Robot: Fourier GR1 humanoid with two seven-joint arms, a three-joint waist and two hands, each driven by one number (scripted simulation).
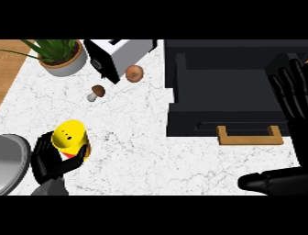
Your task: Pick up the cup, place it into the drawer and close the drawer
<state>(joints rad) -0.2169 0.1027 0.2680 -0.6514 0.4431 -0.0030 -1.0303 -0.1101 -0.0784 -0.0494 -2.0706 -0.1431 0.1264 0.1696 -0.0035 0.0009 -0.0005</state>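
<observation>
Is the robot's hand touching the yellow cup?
Touching. In the head view, the left hand has its fingers and thumb curled round the lower part of the yellow cup, with no gap showing between them.

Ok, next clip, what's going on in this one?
The left hand has its fingers curled round a yellow cup, holding it over the white counter at the lower left. The black drawer stands open on the right, nothing in it yet. The right hand is open beside it, fingers up, resting. A mushroom lies further back.
</observation>
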